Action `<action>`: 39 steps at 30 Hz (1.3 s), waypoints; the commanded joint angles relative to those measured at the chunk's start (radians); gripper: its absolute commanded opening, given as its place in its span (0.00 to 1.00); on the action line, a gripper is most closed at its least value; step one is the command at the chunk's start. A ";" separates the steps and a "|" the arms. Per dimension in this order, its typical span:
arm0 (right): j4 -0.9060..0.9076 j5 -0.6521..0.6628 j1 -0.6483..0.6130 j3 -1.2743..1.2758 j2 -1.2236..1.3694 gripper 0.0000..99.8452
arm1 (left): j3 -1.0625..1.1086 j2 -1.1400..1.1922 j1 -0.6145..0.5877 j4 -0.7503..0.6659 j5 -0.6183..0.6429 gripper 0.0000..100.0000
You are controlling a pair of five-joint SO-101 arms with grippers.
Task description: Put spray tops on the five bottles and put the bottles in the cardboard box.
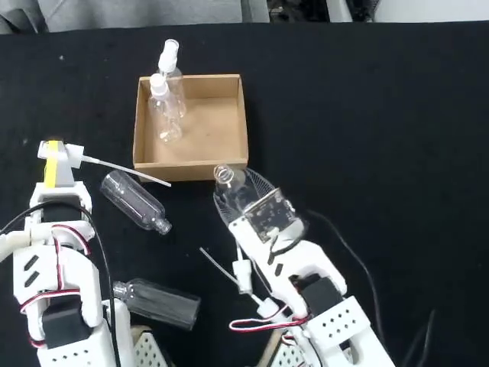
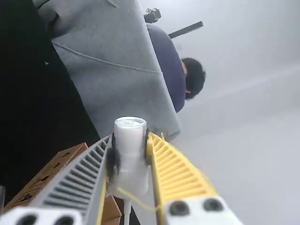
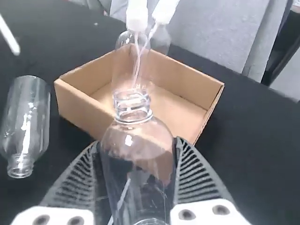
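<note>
left fingers [image 2: 171, 164] clamped on spray top [image 2: 129, 140] near 9 o'clock edge of bench [image 1: 382, 115], right fingers [image 3: 199, 176] clamped on open bottle [image 3: 138, 150] just 6 o'clock of cardboard box [image 1: 191, 170] (two capped bottles [image 1: 170, 107] inside), grey cloth [image 1: 137, 11] at 12 o'clock

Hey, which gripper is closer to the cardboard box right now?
Right. The right gripper holds a bottle just in front of the box; the left gripper holds a spray top farther off, out past the box's side.
</note>
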 commanded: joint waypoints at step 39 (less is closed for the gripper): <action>0.031 0.396 -0.114 0.007 -0.021 0.01 | 0.027 -0.011 0.199 -0.026 -0.049 0.03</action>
